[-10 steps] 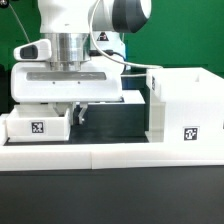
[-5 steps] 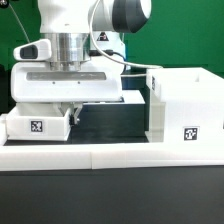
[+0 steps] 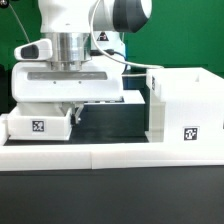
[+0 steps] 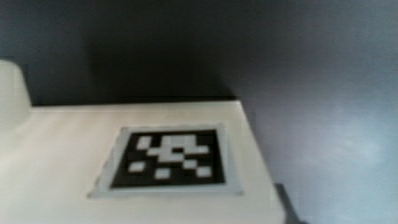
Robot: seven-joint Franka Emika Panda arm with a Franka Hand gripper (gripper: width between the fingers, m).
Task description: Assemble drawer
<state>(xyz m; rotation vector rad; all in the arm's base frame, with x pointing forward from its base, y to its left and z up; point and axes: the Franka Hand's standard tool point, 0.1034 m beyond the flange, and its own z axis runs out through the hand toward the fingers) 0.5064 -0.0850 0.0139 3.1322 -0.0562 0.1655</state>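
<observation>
A small white tray (image 3: 36,126) with a square tag on its front stands at the exterior view's left. My gripper (image 3: 76,112) reaches down at the tray's right end, with its fingertips at the tray's wall. The jaws are closed on the wall. The wrist view shows a white tagged face of the tray (image 4: 107,120) very close, over the dark table. The large open shell (image 3: 185,105), also tagged, stands at the exterior view's right. A second white part (image 3: 105,98) lies behind my gripper, mostly hidden.
A long low white border wall (image 3: 110,156) runs along the front. A dark gap of table (image 3: 115,122) lies between the tray and the shell. The arm's white body fills the upper left.
The small tray stayed in place. The arm has barely moved.
</observation>
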